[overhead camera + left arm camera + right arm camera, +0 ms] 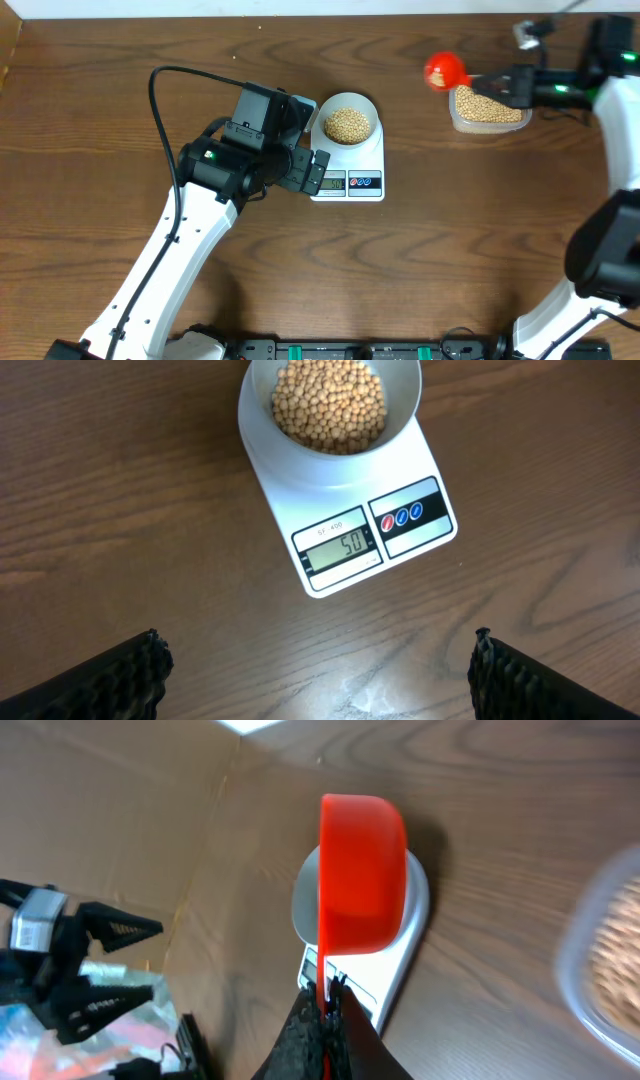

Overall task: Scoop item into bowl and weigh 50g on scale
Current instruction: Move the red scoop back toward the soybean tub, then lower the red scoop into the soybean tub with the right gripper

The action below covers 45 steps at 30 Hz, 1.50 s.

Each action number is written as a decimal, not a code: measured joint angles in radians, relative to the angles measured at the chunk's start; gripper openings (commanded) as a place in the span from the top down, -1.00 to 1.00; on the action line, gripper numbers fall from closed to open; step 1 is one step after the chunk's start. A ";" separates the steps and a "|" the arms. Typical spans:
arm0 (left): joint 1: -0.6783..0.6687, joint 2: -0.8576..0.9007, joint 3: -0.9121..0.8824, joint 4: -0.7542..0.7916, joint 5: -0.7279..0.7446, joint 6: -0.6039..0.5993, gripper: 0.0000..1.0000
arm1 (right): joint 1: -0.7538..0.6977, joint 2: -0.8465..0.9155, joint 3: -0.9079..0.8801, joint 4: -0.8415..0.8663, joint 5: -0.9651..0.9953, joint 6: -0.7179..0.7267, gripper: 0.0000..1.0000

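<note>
The white scale [349,176] stands mid-table with the small white bowl [347,122] on it, filled with tan beans [347,124]. In the left wrist view the scale [350,510] shows 50 on its display [340,546], with the bowl [330,405] and its beans [330,400] above. My left gripper [320,670] is open and empty just left of the scale [318,172]. My right gripper [328,1015] is shut on the handle of a red scoop [360,870], held tipped on its side near the clear tub [488,108] of beans [490,104] at the back right.
The clear tub's blurred rim shows at the right edge of the right wrist view [600,960]. A black cable [160,90] loops over the table left of my left arm. A cardboard wall stands at the table's far left [110,830].
</note>
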 measured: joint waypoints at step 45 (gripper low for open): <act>0.000 0.000 0.000 0.000 0.000 0.000 -0.94 | 0.443 -0.042 0.000 0.052 1.676 0.406 0.98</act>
